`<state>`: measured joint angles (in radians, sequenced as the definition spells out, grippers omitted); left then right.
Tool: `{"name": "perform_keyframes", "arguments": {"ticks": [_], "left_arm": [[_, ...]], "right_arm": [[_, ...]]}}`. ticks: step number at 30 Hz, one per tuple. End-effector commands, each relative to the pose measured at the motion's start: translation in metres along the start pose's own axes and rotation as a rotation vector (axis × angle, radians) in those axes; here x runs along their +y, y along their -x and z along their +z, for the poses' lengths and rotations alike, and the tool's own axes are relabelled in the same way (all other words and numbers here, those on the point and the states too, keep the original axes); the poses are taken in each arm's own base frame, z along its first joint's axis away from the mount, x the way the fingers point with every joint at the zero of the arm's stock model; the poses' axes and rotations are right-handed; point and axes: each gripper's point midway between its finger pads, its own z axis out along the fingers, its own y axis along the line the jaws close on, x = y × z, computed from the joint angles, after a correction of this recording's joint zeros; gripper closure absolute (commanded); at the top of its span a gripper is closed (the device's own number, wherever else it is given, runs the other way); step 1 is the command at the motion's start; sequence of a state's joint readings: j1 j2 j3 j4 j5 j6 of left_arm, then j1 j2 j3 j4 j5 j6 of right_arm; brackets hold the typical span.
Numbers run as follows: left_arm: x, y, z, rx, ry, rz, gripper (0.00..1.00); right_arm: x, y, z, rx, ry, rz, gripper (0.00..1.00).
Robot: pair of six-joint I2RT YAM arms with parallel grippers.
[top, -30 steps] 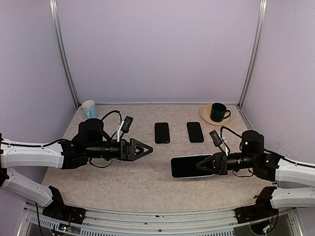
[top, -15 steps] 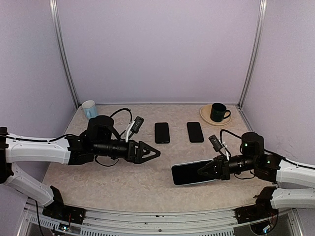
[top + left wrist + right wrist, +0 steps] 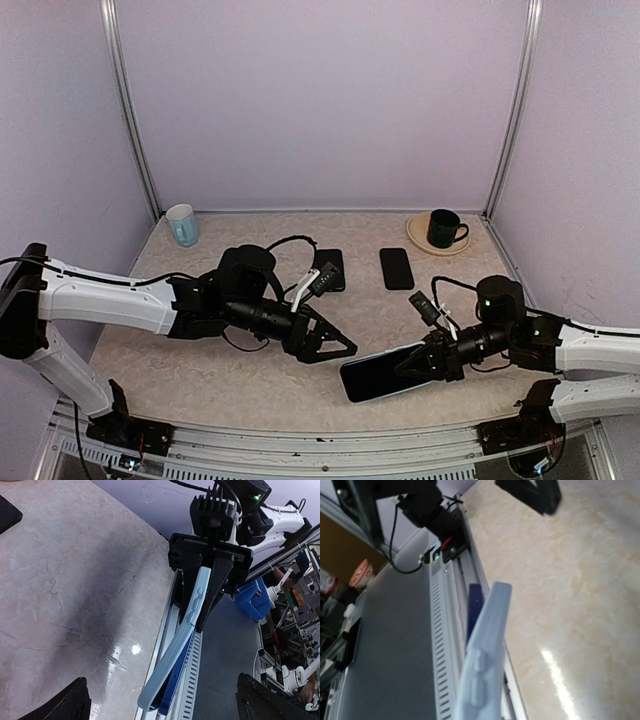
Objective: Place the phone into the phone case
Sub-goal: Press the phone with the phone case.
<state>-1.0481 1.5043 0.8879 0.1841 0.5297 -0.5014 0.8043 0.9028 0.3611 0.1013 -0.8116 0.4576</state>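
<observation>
Two pieces are clamped together in the right gripper (image 3: 410,362), whose jaws are closed on one end of them: a light blue phone case (image 3: 182,630) and the dark blue phone (image 3: 174,687) lying against it. They are held tilted, well up over the near part of the table (image 3: 200,370), right of centre. At the free end the case seems to stand off the phone, so the seating is judged unfinished. The left gripper (image 3: 335,350) is spread wide and empty, pointed at that free end from the left. That end should be straddled squarely and pinched together, the right grip being kept firm.
</observation>
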Motion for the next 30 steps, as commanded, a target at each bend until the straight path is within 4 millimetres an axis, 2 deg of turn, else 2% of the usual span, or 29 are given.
{"name": "perform_keyframes", "arguments": {"ticks": [1, 8, 14, 17, 23, 30], "left_arm": [[-0.018, -0.004, 0.012, 0.044, -0.077, 0.064, 0.01], [-0.027, -0.02, 0.023, 0.096, -0.127, 0.081, 0.03], [-0.03, -0.028, 0.026, 0.116, -0.161, 0.068, 0.16], [-0.031, -0.029, 0.026, 0.117, -0.172, 0.065, 0.29], [-0.033, -0.028, 0.026, 0.113, -0.186, 0.061, 0.64], [-0.032, -0.025, 0.027, 0.106, -0.177, 0.051, 0.95]], "right_arm": [[0.029, 0.023, -0.002, -0.058, 0.098, -0.129, 1.0], [0.035, 0.025, -0.004, -0.069, 0.113, -0.148, 1.0], [0.036, 0.027, -0.006, -0.08, 0.109, -0.156, 1.0], [0.038, 0.029, -0.008, -0.089, 0.11, -0.165, 1.0], [0.039, 0.03, -0.01, -0.1, 0.104, -0.172, 1.0], [0.036, 0.029, -0.009, -0.095, 0.088, -0.163, 1.0]]}}
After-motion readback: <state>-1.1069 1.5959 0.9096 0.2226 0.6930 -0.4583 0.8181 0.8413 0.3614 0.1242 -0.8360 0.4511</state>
